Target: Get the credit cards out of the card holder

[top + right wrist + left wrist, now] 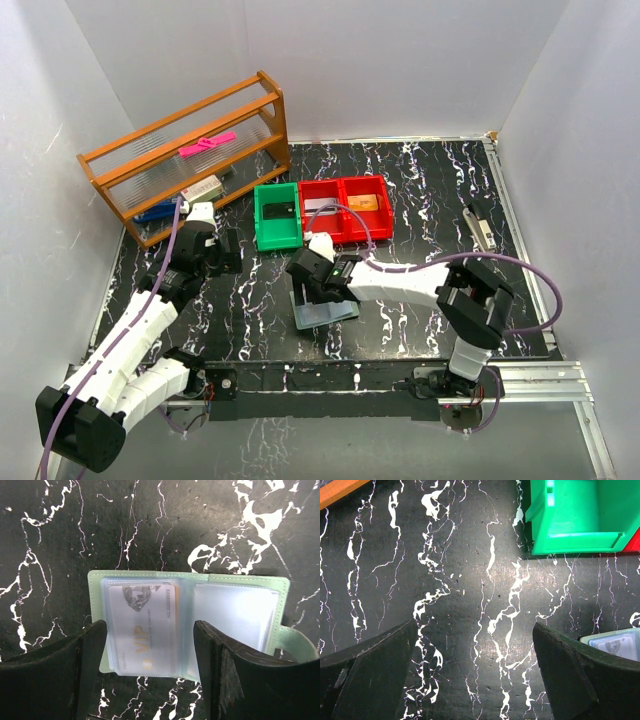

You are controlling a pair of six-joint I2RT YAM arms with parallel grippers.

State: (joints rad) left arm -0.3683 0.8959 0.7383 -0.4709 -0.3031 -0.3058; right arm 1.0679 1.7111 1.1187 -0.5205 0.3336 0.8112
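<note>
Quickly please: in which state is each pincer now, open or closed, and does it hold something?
Left pincer: open, holding nothing.
Right pincer: open, holding nothing, positioned over the open card holder.

Glossy clear plastic sleeves in the card holder [235, 615]; marbled matt table [165, 525].

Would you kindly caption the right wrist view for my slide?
Open right gripper above the opened card holder, a VIP card showing.

Bright even overhead light, soft shadows, mild glare on the table [470, 605], wrist views slightly soft.
</note>
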